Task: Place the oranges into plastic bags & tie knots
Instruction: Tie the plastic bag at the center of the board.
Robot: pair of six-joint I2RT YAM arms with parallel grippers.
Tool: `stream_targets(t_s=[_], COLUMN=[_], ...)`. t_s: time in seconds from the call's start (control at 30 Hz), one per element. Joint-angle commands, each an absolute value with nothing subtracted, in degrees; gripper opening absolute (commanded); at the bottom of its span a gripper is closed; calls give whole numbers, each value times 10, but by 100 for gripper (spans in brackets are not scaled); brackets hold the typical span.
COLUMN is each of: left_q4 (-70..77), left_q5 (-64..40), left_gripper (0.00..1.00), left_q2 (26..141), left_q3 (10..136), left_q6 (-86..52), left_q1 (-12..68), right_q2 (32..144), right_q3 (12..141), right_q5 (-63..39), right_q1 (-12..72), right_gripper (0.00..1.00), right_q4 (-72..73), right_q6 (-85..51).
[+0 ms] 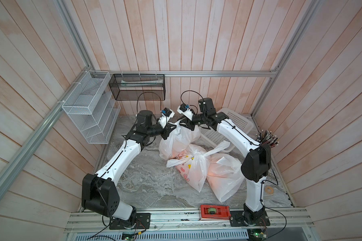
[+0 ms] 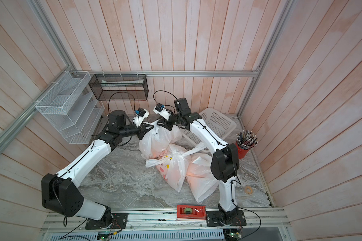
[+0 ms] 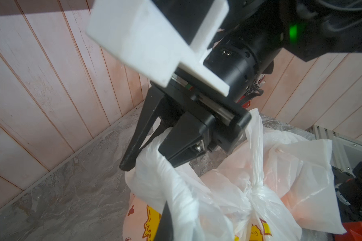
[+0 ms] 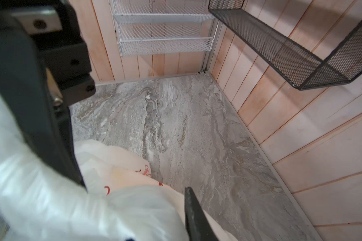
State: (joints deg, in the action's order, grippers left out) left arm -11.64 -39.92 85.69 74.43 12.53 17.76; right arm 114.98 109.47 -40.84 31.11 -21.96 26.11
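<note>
Three white plastic bags lie on the marble table. The back bag (image 1: pixel 176 144) (image 2: pixel 155 141) hangs by its handles from both grippers. My left gripper (image 1: pixel 172 127) is shut on one handle, which drapes over its finger (image 3: pixel 165 227). In the left wrist view my right gripper (image 3: pixel 149 160) pinches the other handle (image 3: pixel 155 144) between its fingers. The printed bag (image 1: pixel 192 169) is closed by a knot (image 3: pixel 253 192) with two loose straps. A plain bag (image 1: pixel 224 175) lies beside it. The oranges show only as an orange glow (image 1: pixel 212 174) through the plastic.
A white perforated basket (image 1: pixel 234 127) lies tipped under the right arm. A red cup of pencils (image 2: pixel 243 149) stands at the right wall, with a tape roll (image 1: pixel 270 190) nearby. A red holder (image 1: pixel 214 211) sits at the front rail. Wire shelves (image 1: pixel 88 108) (image 1: pixel 137 86) hang on the walls.
</note>
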Motion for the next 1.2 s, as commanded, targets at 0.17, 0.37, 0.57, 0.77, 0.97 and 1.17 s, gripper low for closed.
stream_targets(t_s=[0.17,0.37,0.57,0.77,0.97,1.17], left_q4=[-159,-159,-144,-128,-102,-88], left_q5=[-396,-374,-353,-339,-346,-350], left_gripper=[0,0,0,0,0,0], left_q2=[850,850,833,825,814,808], left_q3=[791,783,756,738,714,703], left_q6=[23,-9,37,65,80,95], left_q1=[194,195,193,189,183,177], right_q2=[1116,1089,1020,960,953,1015], right_q3=[999,959,931,888,897,1003], right_q5=[-381,-395,-437,-477,-526,-487], right_q1=[313,301,259,229,222,233], right_gripper=[6,20,52,74,98,98], right_q4=[-16,27,-46,-40,-31,-111], right_q6=[129,108,163,153,145,163])
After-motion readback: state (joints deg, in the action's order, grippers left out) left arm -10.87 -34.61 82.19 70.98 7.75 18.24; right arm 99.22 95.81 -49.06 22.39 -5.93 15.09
